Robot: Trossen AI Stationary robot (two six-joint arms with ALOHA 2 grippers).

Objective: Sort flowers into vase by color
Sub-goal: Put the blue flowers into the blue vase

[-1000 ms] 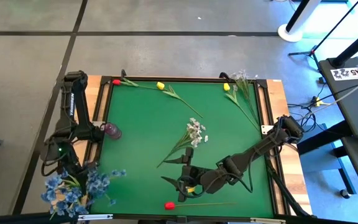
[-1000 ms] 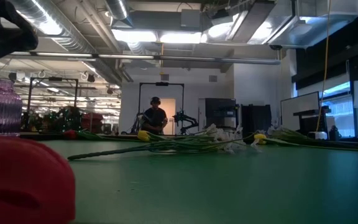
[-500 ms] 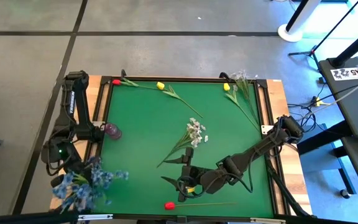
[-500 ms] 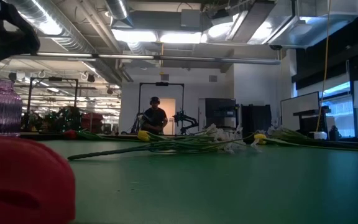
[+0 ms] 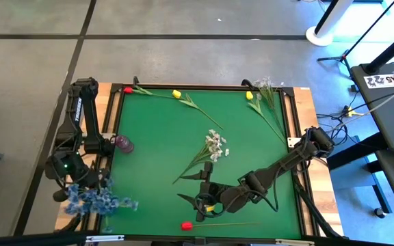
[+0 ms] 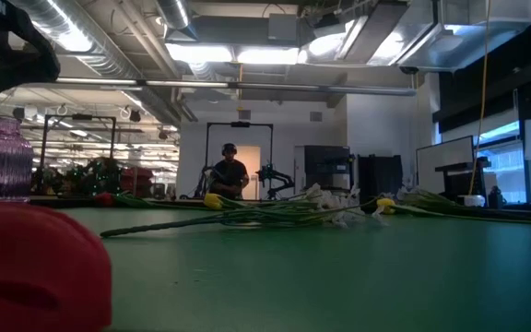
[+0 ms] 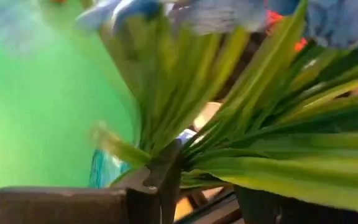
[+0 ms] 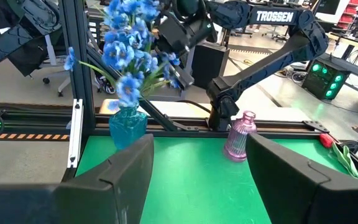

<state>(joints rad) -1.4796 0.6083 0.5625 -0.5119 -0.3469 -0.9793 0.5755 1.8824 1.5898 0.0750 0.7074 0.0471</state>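
Blue flowers (image 8: 126, 46) stand with their stems in a teal vase (image 8: 128, 127) at the table's near left corner (image 5: 93, 201). My left gripper (image 7: 207, 177) is open just above the vase, with the green stems (image 7: 229, 134) between its fingers. A pink vase (image 5: 124, 143) stands at the mat's left edge. My right gripper (image 8: 197, 180) is open and empty, high over the near middle of the mat (image 5: 200, 198), beside a yellow tulip (image 5: 211, 207). A red tulip (image 5: 187, 225) and a white cluster (image 5: 215, 143) lie on the mat. My left gripper has the blue flowers' stems (image 7: 191, 155) between its spread fingers, coming at them from above the teal vase. I cannot tell whether a finger touches them.
Along the mat's far edge lie a red tulip (image 5: 128, 89), two yellow tulips (image 5: 176, 93) (image 5: 250, 96) and a pale cluster (image 5: 265, 83). The mat's middle left (image 5: 156, 157) is bare green. A person (image 6: 231, 173) stands far off in the room.
The blue flower bunch at the near left corner has shifted a little toward the table's right, and its heads have drawn closer together.
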